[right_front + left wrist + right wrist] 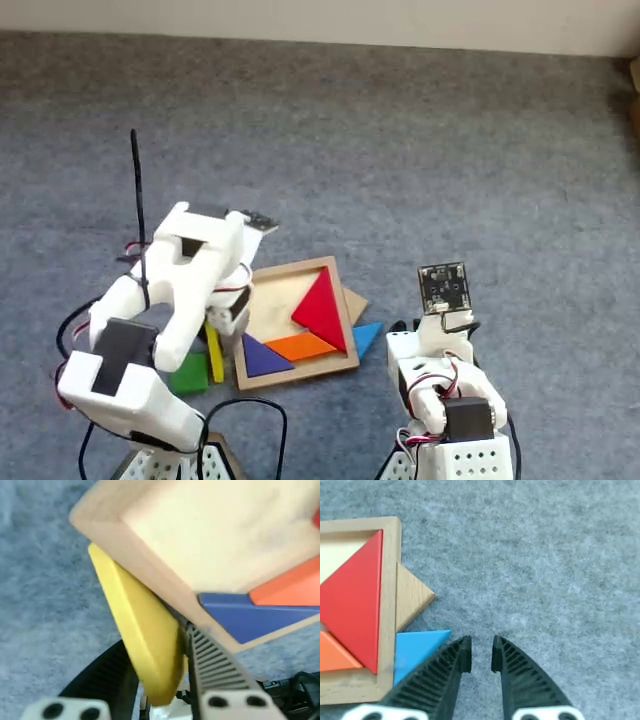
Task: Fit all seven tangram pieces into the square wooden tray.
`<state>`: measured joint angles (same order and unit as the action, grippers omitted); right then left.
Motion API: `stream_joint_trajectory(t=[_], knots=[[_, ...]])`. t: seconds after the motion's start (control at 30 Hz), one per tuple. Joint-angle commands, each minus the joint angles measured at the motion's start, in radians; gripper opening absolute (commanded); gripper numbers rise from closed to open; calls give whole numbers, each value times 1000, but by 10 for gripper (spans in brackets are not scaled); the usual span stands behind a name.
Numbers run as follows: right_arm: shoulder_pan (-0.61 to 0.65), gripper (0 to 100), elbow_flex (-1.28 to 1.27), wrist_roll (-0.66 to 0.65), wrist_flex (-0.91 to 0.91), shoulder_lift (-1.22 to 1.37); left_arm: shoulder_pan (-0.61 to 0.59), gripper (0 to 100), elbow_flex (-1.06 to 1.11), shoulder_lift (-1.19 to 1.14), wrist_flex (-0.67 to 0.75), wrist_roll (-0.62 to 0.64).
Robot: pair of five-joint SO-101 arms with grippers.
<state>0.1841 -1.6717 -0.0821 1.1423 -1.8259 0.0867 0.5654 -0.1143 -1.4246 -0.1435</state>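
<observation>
Because the yellow piece (145, 635) looks light, stiff and smooth, probably slippery, the left pincer (160, 665) holds it on edge by its flat faces, pressed to the tray (135, 555) rim just past the tips, while the right pincer (480, 655) sits narrowly parted, empty.

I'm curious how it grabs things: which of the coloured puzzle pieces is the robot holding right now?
The yellow wooden piece, pinched on edge in the left end effector beside the square wooden tray. The others, like the red triangle, lie flat, ungripped.
</observation>
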Motion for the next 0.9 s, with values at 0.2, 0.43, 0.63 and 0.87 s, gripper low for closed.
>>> stream_joint_trajectory(t=[0.2, 0.43, 0.63, 0.87], knots=[[-13, 77, -97, 5, -18, -10, 50, 10, -208, 36, -183, 35], [-13, 77, -97, 5, -18, -10, 79, 5, -246, 257, -262, 29], [-13, 77, -97, 5, -18, -10, 260, 5, -239, 384, -258, 26], [-13, 77, -97, 5, -18, -10, 332, 5, -199, 384, -68, -163]])
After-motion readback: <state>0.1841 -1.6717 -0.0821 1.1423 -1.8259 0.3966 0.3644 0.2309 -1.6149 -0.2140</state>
